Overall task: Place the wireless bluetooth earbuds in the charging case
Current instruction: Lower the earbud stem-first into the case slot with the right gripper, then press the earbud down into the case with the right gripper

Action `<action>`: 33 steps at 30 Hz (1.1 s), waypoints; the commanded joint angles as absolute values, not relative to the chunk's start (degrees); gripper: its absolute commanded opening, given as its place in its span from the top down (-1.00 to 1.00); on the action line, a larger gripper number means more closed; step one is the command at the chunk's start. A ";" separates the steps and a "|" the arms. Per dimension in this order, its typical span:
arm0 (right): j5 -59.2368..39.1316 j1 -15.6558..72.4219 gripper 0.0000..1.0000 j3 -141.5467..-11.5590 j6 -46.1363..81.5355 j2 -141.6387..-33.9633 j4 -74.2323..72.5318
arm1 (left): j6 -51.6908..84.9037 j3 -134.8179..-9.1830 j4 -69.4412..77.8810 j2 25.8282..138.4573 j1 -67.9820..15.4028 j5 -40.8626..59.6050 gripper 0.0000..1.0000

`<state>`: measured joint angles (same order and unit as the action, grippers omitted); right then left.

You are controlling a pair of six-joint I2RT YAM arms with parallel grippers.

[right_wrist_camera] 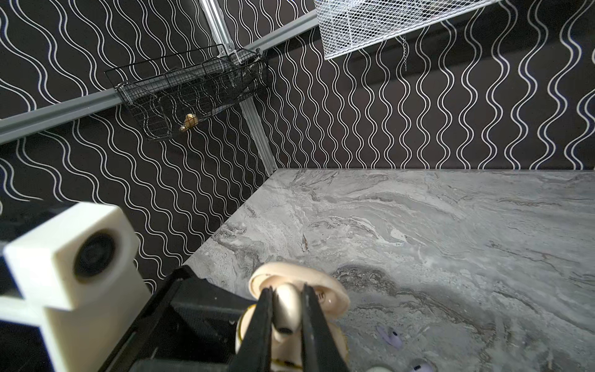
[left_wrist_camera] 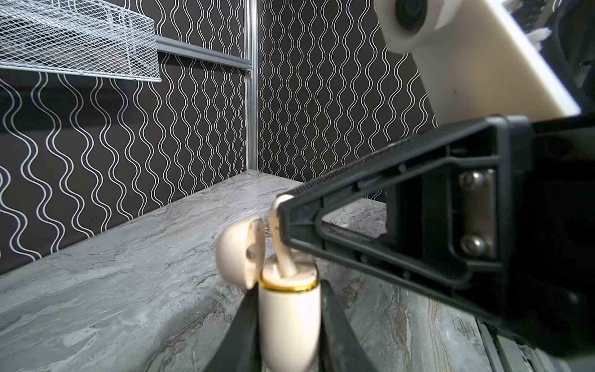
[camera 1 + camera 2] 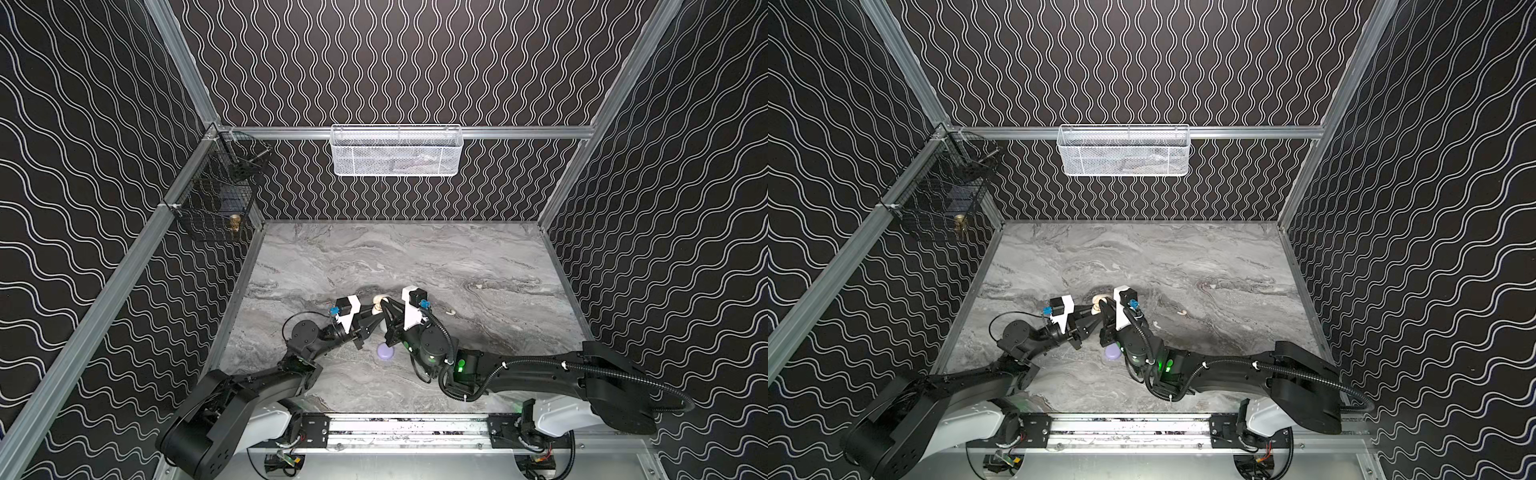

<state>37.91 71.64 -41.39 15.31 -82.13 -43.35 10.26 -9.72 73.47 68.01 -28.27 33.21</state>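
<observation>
Our left gripper (image 2: 287, 286) clamps the case (image 2: 289, 319), lower centre, and the tilted earbud (image 1: 285, 309) our right gripper (image 1: 286, 291) pinches may jam.

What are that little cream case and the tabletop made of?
The cream case looks like smooth, slightly glossy plastic, with a shiny gold ring, perhaps metal, at its rim. The tabletop looks like grey veined marble, though it could be printed laminate.

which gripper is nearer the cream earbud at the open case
Right: the right gripper is shut on the cream earbud; the left gripper grips the cream charging case below it.
</observation>
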 commanded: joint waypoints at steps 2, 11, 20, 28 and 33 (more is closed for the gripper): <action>38.70 71.86 0.90 -41.82 14.49 -81.71 -39.58 | 8.27 -9.94 75.51 67.29 -28.37 30.68 1.00; 36.47 72.95 0.91 -42.24 17.85 -81.24 -36.32 | 7.26 -9.23 78.69 68.62 -28.67 31.46 1.00; 37.31 73.81 0.92 -41.13 20.08 -81.54 -35.87 | 6.39 -8.36 80.16 67.71 -28.87 31.38 1.00; 39.06 75.41 0.95 -40.10 18.56 -79.44 -35.68 | 4.93 -6.66 83.79 66.78 -29.11 32.59 1.00; 38.19 76.61 0.96 -39.12 17.17 -78.88 -36.70 | 3.84 -5.53 88.38 67.70 -29.67 34.57 1.00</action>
<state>39.16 75.96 -39.75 18.37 -79.11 -39.27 5.43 -5.52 79.31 67.75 -29.45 34.30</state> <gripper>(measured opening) 0.156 0.257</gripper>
